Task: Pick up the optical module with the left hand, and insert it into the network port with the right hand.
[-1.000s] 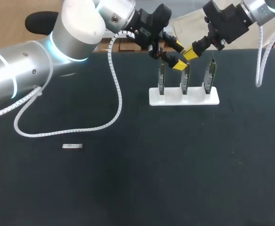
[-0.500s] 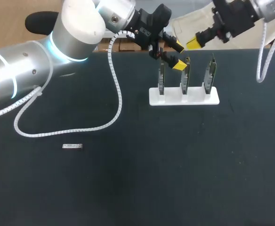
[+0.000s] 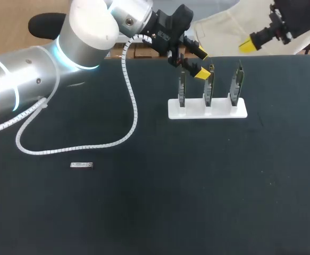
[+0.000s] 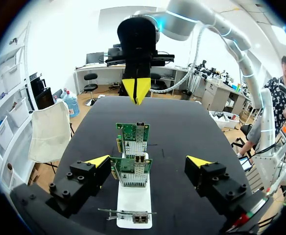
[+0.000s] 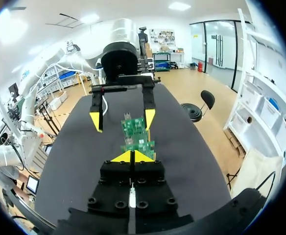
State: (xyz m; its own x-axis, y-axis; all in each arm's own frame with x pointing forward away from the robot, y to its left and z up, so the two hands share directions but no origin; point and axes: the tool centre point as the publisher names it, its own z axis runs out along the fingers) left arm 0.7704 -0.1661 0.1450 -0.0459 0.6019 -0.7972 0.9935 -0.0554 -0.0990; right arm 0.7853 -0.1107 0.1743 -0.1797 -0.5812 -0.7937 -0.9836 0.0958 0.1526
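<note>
Left hand (image 3: 201,64): hangs spread above the network cards (image 3: 208,87), optical module (image 3: 82,165) well apart on table (image 3: 144,212). Right hand (image 3: 246,45): pressed together.

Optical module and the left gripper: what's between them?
Head view: the white coiled cable loops across the dark table between the optical module and the left gripper.

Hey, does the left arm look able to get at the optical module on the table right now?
Probably yes. The module lies alone on bare table, nothing over it, and the left gripper has open, empty fingers. It hangs over by the cards, with its cable lying near the module.
</note>
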